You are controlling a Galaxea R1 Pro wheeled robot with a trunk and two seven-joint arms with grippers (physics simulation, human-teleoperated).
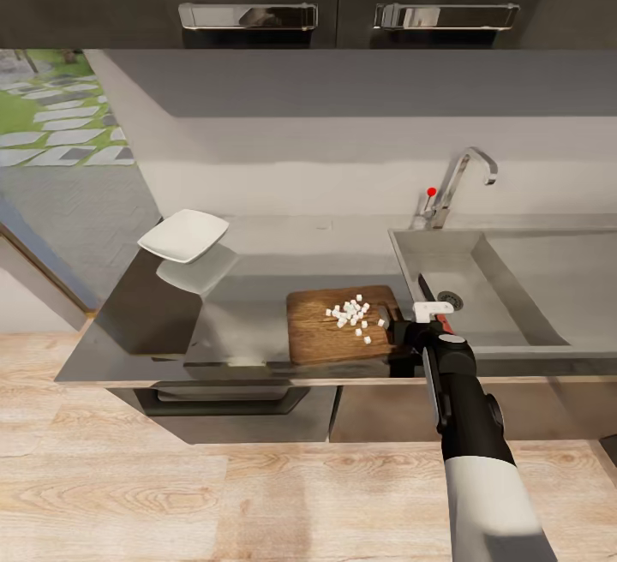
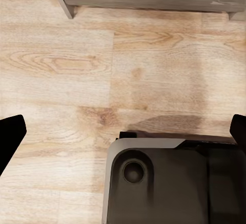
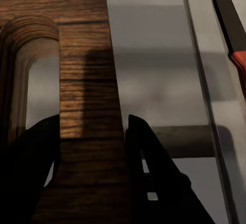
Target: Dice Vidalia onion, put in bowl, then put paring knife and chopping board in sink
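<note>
Right claw (image 3: pixel 92 147) grips the chopping board (image 1: pixel 338 325) by its handle end on the bench (image 1: pixel 257 305); diced onion (image 1: pixel 353 315) lies loose atop, so lift level toward the bowl (image 1: pixel 183 234).

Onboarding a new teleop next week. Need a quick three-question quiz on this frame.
1. True or false: the diced onion is already in the bowl.
2. What do the right gripper jaws straddle? A) a sponge B) the chopping board, beside its handle slot C) the bowl's rim
3. Fill in: the left gripper, hanging over the wooden floor, has its jaws ____.
Key: 1 false, it lies on the board; 2 B; 3 open.
</note>
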